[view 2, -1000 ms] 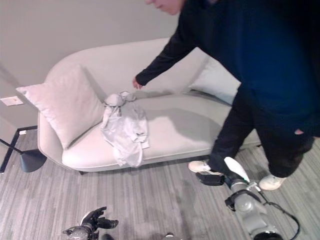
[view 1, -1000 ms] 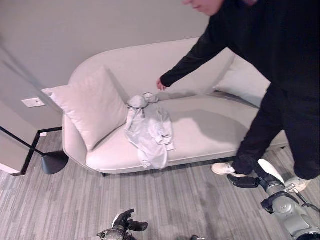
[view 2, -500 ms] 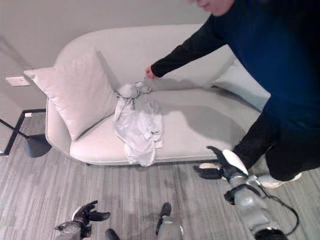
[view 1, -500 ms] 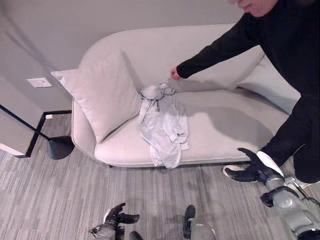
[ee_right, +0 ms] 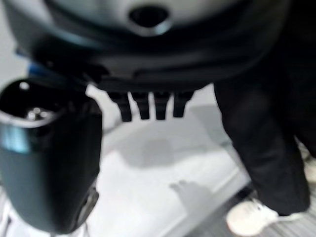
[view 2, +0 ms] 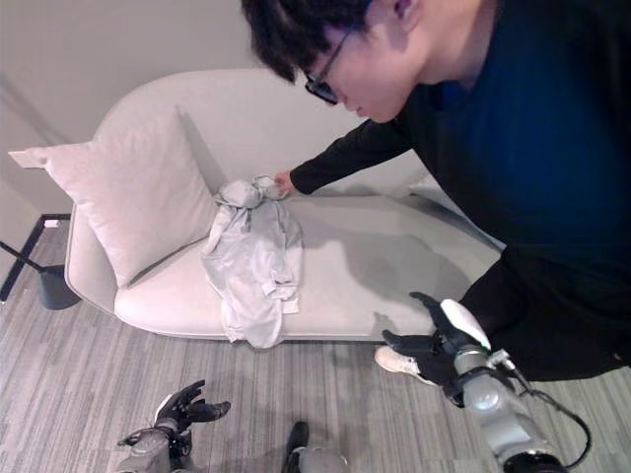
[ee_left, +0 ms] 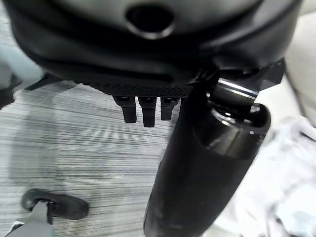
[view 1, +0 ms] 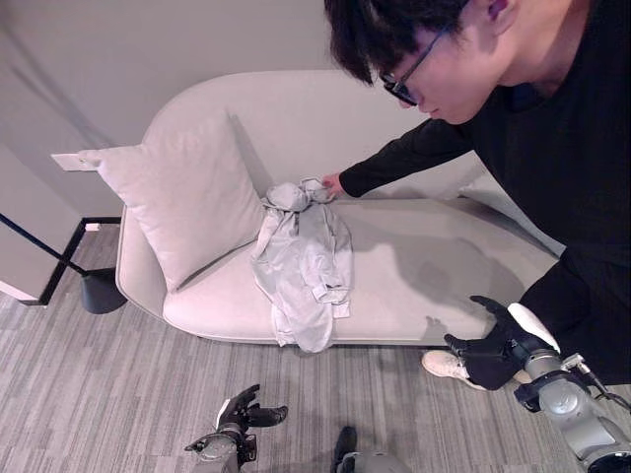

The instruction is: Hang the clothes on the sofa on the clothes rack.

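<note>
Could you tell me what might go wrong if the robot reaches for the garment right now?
A person in black leans over the pale curved sofa, one hand touching the crumpled light grey garment, so a reach could strike them. The right robot hand hangs open near their leg. The garment drapes over the seat edge and might slide off.

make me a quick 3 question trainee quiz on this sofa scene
1. True or false: the grey garment lies on the sofa seat, its lower end hanging over the front edge.
2. What touches the garment's top end? A the person's hand B the right hand C the left hand
3. Fill in: the pillow leans at the sofa's ___ end, robot's side.

Key: 1 true; 2 A; 3 left.
</note>
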Controlling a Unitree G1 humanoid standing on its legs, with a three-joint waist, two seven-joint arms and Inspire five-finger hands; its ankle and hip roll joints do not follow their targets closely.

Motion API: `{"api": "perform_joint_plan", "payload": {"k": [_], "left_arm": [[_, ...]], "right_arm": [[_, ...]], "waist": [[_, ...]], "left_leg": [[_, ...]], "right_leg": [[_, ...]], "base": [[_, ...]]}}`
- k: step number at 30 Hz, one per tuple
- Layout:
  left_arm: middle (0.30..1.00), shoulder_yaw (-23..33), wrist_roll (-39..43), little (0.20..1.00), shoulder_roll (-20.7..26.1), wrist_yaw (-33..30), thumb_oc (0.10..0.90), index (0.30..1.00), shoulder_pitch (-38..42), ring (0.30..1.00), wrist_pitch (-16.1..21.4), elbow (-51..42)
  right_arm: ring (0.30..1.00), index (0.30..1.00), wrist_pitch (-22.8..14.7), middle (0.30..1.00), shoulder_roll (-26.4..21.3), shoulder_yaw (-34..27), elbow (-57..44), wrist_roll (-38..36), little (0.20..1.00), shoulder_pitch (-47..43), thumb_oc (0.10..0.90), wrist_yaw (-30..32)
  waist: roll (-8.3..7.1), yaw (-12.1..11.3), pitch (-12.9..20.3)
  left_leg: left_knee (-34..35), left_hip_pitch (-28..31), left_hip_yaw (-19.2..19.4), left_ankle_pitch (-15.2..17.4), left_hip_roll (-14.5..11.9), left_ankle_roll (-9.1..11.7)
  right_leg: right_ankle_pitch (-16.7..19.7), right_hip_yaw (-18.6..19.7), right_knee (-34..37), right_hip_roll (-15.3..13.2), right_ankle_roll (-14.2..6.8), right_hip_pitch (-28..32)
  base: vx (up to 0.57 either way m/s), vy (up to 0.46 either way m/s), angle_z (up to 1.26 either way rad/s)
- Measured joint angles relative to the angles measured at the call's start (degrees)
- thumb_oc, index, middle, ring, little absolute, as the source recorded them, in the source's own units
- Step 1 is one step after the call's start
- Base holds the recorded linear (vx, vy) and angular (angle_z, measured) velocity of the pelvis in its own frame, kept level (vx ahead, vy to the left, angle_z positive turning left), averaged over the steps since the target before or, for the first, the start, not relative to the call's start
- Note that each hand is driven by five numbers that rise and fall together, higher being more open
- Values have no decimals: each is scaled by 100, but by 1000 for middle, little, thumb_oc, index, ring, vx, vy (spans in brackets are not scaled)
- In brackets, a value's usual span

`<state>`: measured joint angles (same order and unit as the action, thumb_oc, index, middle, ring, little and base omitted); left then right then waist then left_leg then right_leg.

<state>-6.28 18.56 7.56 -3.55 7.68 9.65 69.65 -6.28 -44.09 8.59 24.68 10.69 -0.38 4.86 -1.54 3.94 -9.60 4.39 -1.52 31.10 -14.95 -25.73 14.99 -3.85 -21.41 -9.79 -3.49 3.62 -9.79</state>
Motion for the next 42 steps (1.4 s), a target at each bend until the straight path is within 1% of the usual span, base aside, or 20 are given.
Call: {"api": "perform_joint_plan", "payload": {"k": [2, 3, 5, 6, 7, 8, 9, 10, 11, 12, 13, 16, 18, 21, 25, 27, 30, 33, 37, 42], "left_arm": [[900, 38, -2, 900, -12, -6, 800, 900, -153, 900, 7, 16], [900, 26, -31, 900, -45, -10, 800, 900, -229, 900, 3, 91], [900, 4, -66, 900, -65, -14, 800, 900, -275, 900, -9, 197], [900, -23, -66, 900, -73, -43, 800, 900, -281, 900, -21, 213], [900, -48, -71, 900, -96, -110, 800, 900, -280, 900, -26, 192], [900, -51, -71, 900, -103, -128, 800, 900, -281, 900, -25, 171], [900, -204, -142, 900, -28, -203, 800, 900, -197, 900, -24, 154], [900, -270, -210, 900, 27, -234, 800, 900, -144, 900, -4, 111], [900, -265, -302, 900, 109, -228, 800, 900, -52, 900, 11, 110], [900, -272, -307, 900, 220, -234, 800, 900, 80, 900, 11, 107], [900, -281, -309, 900, 259, -234, 800, 900, 143, 900, 11, 100], [900, -272, -304, 900, 357, -241, 800, 900, 153, 900, 17, -53], [900, -264, -304, 900, 487, -237, 800, 900, 258, 900, 29, -115], [900, -245, -298, 900, 613, -233, 800, 900, 257, 900, 29, -121], [900, -244, -303, 900, 752, -205, 800, 900, 138, 900, 31, -103], [900, -38, -292, 900, 759, -178, 800, 900, -65, 900, 51, -106], [900, -52, -302, 900, 747, -169, 800, 900, -189, 900, 52, -93], [900, -56, -318, 900, 748, -173, 800, 900, -195, 900, 57, -109], [900, -45, -522, 900, 773, -205, 800, 900, -70, 900, 137, -284], [900, -60, -571, 900, 802, -240, 800, 900, 163, 900, 160, -332]], "right_arm": [[900, 900, 1, 900, 19, 21, 0, -1, 900, 9, 800, -4], [900, 900, 11, 900, 13, 5, -2, -15, 900, 17, 800, -4], [900, 900, 14, 900, -1, -2, -4, -26, 900, 20, 800, -10], [900, 900, 15, 900, -2, -4, -5, -39, 900, 29, 800, -10], [900, 900, 12, 900, -5, -1, -13, -84, 900, 36, 800, -46], [900, 900, 15, 900, -3, 6, -12, -93, 900, 38, 800, -56], [900, 900, 20, 900, 108, 48, -8, -144, 900, -13, 800, -51], [900, 900, 4, 900, 110, 132, -35, -180, 900, -84, 800, -53], [900, 900, -8, 900, 208, 186, -32, -202, 900, -157, 800, -52], [900, 900, -42, 900, 321, 254, -53, -205, 900, -191, 800, -54], [900, 900, -32, 900, 410, 292, -42, -205, 900, -245, 800, -54], [900, 900, -37, 900, 556, 460, -41, -238, 900, -437, 800, -44], [900, 900, -49, 900, 598, 709, -6, -365, 900, -761, 800, -50], [900, 900, -91, 900, 714, 752, -20, -608, 900, -941, 800, -60], [900, 900, -107, 900, 690, 754, 171, -1049, 900, -959, 800, -74], [900, 900, -99, 900, 687, 867, 469, -1101, 900, -1117, 800, -87], [900, 900, -76, 900, 685, 1001, 883, -1081, 900, -1446, 800, -71], [900, 900, -38, 900, 644, 1241, 1087, -843, 900, -1822, 800, -30], [900, 900, -27, 900, 648, 1534, 1176, -450, 900, -2283, 800, 68], [900, 900, 5, 900, 788, 1608, 1326, -363, 900, -2866, 800, 196]], "waist": [[78, 39, 39], [166, 31, 91], [294, 14, 150], [294, 25, 150], [448, 3, 227], [524, 5, 263], [441, 43, 308], [379, 11, 344], [243, -14, 359], [77, -14, 370], [16, -14, 404], [-32, -43, 435], [-33, -176, 442], [-71, -232, 459], [-156, -316, 488], [-222, -408, 512], [-236, -453, 502], [-216, -506, 437], [-206, -622, 131], [-62, -678, -133]], "left_leg": [[-25, 57, 203, 38, -78, 5], [-17, 92, 469, 12, 1, -23], [-16, 39, 637, 15, 138, -34], [-9, -15, 686, 15, 197, -41], [-37, -122, 752, -302, 417, -394], [-60, -137, 834, -336, 461, -561], [22, -138, 923, 5, 711, -738], [23, -160, 945, 268, 853, -747], [0, -213, 1001, 383, 1042, -805], [-67, -269, 1002, 515, 1323, -981], [-60, -245, 1008, 584, 1498, -1074], [-50, -155, 1045, 666, 1763, -1199], [-8, -125, 1083, 706, 1894, -1258], [-9, -91, 1117, 706, 1878, -1258], [-28, -41, 1075, 704, 1690, -1258], [-42, -42, 1104, 699, 1564, -1250], [-156, -224, 1099, 690, 1450, -1236], [-381, -537, 1073, 690, 1349, -1236], [-733, -829, 1050, 693, 1226, -1233], [-668, -986, 1024, 692, 1243, -1233]], "right_leg": [[-5, 101, 79, 21, -91, 13], [60, 203, 199, 20, -207, 33], [130, 268, 284, -10, -288, 43], [154, 273, 336, -24, -333, 52], [196, 285, 354, -122, -502, 29], [205, 283, 308, -158, -600, 7], [117, 286, 115, -424, -767, -175], [74, 289, -102, -632, -848, -370], [91, 290, -201, -873, -938, -482], [192, 258, -209, -1176, -1070, -501], [256, 260, -201, -1349, -1164, -474], [371, 215, -124, -1594, -1283, -352], [457, 112, -97, -1670, -1326, -348], [506, 103, 53, -1607, -1297, -267], [751, -112, 825, -1326, -1276, 215], [839, -180, 1101, -1155, -1214, 326], [871, -183, 1207, -1059, -1169, 223], [914, -197, 1246, -1025, -1110, 43], [992, -200, 1294, -1016, -1006, -86], [1013, -206, 1310, -1009, -994, -249]], "base": [[418, 216, -18], [381, 146, -25], [221, 93, -21], [265, 167, -18], [324, 229, -15], [289, 237, -3], [120, 128, -6], [142, 115, -10], [202, 116, -10], [199, 120, 9], [198, 120, 20], [82, 65, 4], [118, 20, -4], [84, -60, -6], [81, -107, 3], [33, -77, -10], [20, -77, -5], [22, -55, 1], [27, -25, 4], [52, 12, 2]]}}
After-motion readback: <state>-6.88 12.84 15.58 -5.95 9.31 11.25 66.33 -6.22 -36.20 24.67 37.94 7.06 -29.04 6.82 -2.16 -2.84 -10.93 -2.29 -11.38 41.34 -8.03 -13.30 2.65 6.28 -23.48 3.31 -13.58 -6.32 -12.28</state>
